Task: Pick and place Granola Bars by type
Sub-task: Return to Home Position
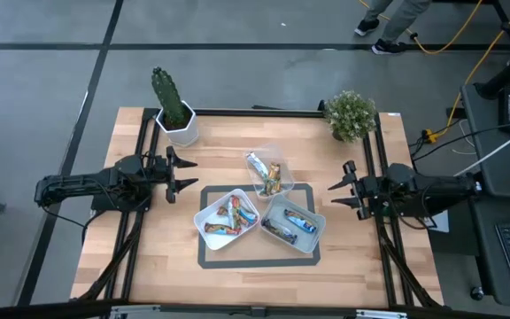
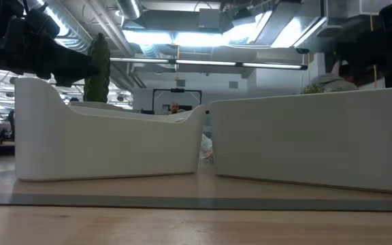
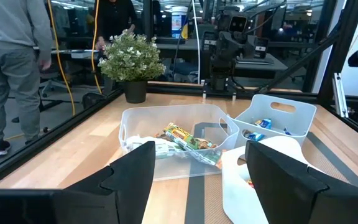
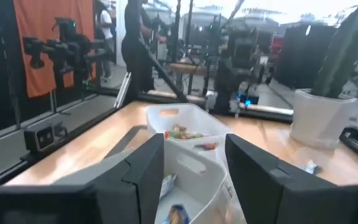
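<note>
High view: left gripper (image 1: 184, 174) and right gripper (image 1: 343, 188) sit at opposite sides of the table (image 1: 131, 257), both part open and empty, well apart from the bins; reads as parked. Granola bars (image 1: 234, 215) lie in the white bin (image 1: 200, 215), gray bin (image 1: 319, 226) and clear bin (image 1: 282, 158).
Low view: only bin walls, bars hidden.
Left wrist view: fingers (image 3: 129, 174) part open, clear bin ahead.
Right wrist view: fingers (image 4: 135, 174) part open, gray bin nearest.

Overhead looks straight down, low sits close at tabletop (image 2: 196, 228), 2 wrist cameras face the bins (image 3: 291, 121).
</note>
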